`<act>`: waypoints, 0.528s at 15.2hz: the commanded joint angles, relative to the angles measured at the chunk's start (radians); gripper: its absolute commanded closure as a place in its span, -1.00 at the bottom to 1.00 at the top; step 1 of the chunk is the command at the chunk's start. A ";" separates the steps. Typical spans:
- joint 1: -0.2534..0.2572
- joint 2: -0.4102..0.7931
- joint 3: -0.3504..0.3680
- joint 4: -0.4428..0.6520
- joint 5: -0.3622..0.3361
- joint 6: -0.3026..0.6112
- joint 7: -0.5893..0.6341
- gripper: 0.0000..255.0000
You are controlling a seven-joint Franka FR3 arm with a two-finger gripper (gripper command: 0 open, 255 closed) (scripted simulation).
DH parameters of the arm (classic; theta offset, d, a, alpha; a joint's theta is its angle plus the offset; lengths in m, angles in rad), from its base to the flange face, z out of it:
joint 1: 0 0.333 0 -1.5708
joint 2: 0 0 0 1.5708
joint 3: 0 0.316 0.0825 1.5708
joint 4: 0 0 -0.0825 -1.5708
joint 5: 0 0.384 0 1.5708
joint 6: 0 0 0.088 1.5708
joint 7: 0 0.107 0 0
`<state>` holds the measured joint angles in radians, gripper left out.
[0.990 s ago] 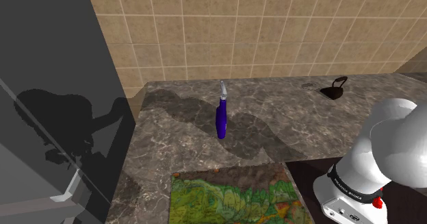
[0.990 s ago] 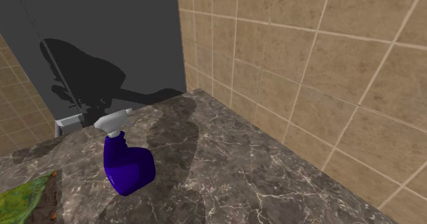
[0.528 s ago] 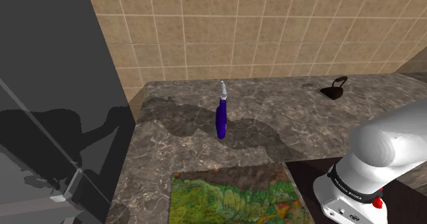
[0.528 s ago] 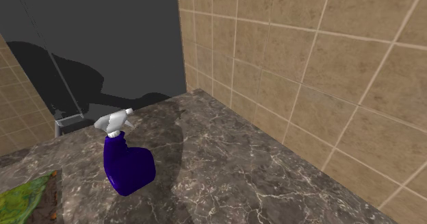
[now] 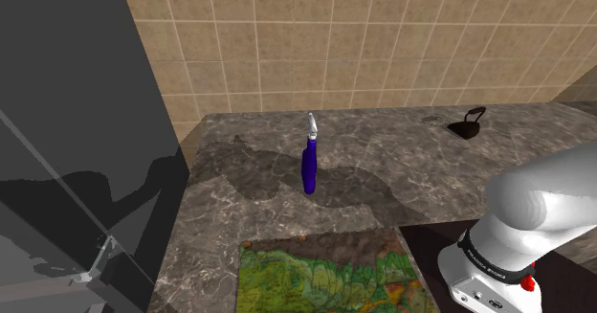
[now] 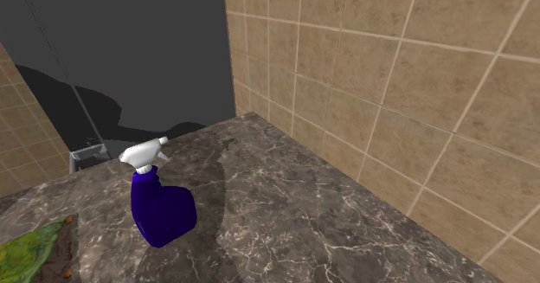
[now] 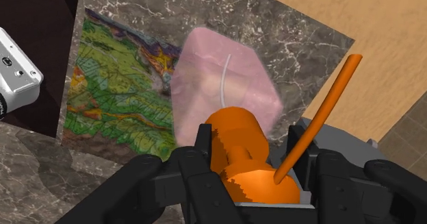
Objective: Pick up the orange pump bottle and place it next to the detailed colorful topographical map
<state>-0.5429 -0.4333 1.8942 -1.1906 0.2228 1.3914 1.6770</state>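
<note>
Marbled counter [image 5: 411,163] carries the map [image 5: 325,278] at its near edge and a blue spray bottle [image 5: 309,165] mid-counter. My claw [image 7: 252,147] is clamped on the orange top of the pump bottle [image 7: 222,85], whose pink body hangs over the map's edge

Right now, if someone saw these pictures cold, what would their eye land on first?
Probably the pump bottle, pale pink with a bright orange pump head, clasped in the black tool in the wrist view. Behind it lies the vivid green, yellow and red map on the dark marbled counter. In both exterior views a deep blue spray bottle with a white trigger stands upright on that counter, apart from the map.
</note>
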 commanded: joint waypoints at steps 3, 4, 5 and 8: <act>0.074 0.031 -0.025 -0.107 -0.030 0.075 0.018 1.00; 0.088 0.037 -0.030 -0.130 -0.036 0.091 0.022 1.00; 0.102 0.042 -0.035 -0.152 -0.041 0.108 0.026 1.00; 0.138 0.056 -0.047 -0.214 -0.054 0.155 0.037 1.00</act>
<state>-0.4183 -0.3815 1.8507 -1.3832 0.1732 1.5300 1.7084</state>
